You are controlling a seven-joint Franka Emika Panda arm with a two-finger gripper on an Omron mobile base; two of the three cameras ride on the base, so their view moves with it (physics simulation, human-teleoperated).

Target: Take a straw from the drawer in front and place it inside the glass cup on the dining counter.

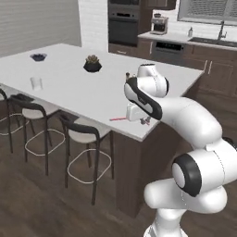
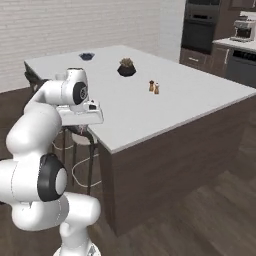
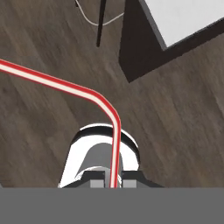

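Note:
My gripper [image 1: 144,121] hangs short of the near edge of the white dining counter [image 1: 83,92], shut on the straw [image 1: 118,119], which sticks out to the left of the hand. In the hand view the red-pink straw [image 3: 114,131] rises from between the shut fingertips of the gripper [image 3: 113,181], bends, and runs off to the left above the wooden floor. The clear glass cup [image 1: 36,83] stands far off on the counter's left side, near the stools. The drawer is out of view.
A dark potted plant [image 1: 92,64] and a bowl of blue berries [image 1: 38,57] sit on the counter, with two small shakers [image 2: 153,87] further along. Black stools [image 1: 81,134] line the counter's near side. The counter's corner [image 3: 183,22] shows above the hand.

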